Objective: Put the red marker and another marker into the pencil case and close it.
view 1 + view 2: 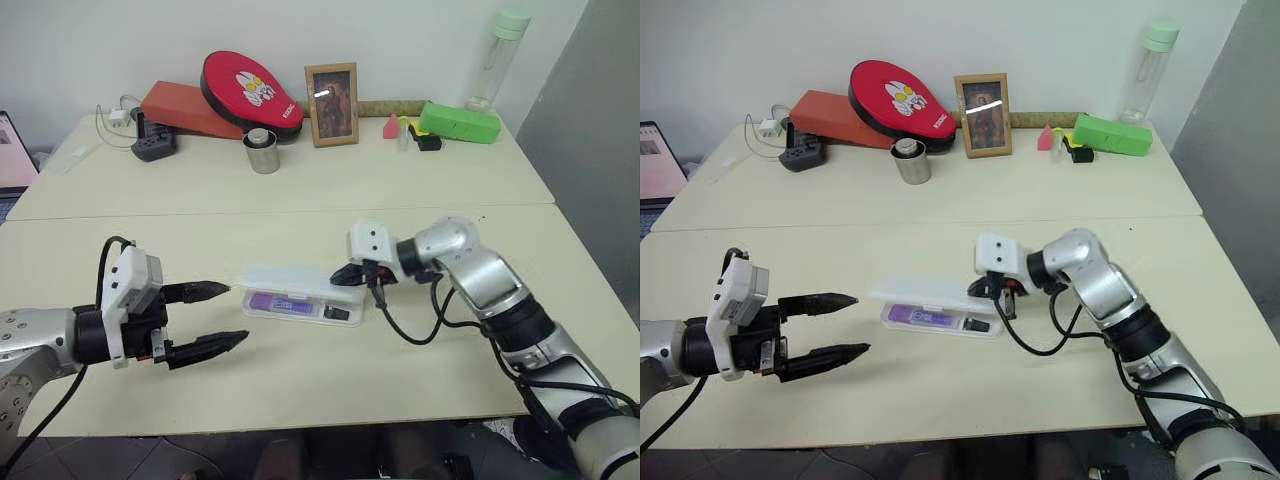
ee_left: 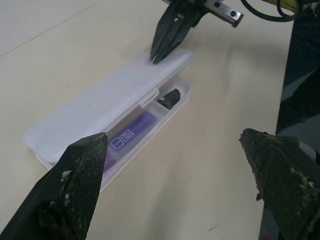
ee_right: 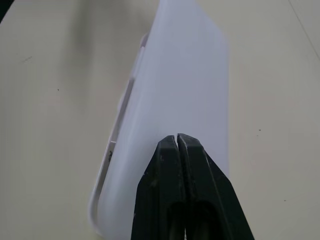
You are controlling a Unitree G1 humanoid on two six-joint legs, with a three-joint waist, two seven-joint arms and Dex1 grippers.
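**Lid coming down**

Right pincer (image 1: 352, 274), fingers pressed together and empty, tips on the pencil case (image 1: 300, 296) lid, mid-desk (image 1: 300, 380). Purple marker (image 2: 131, 139) inside. Best press evenly near the free edge. Left pincer (image 1: 215, 318) gapes wide, holding nothing.

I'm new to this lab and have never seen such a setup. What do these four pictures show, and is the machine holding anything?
It is a two-armed humanoid robot; each arm ends in a tool with two black fingers. Two pictures come from cameras in its head, looking down over a cream table. The other two come from cameras on its wrists, looking along the fingers. The left tool is open and holds nothing. The right tool is shut, its tip on the half-lowered lid of the white pencil case, apparently pushing it shut. Inside lies a purple marker; I cannot make out a red one. At the back stand a metal cup, a framed picture and a green box.
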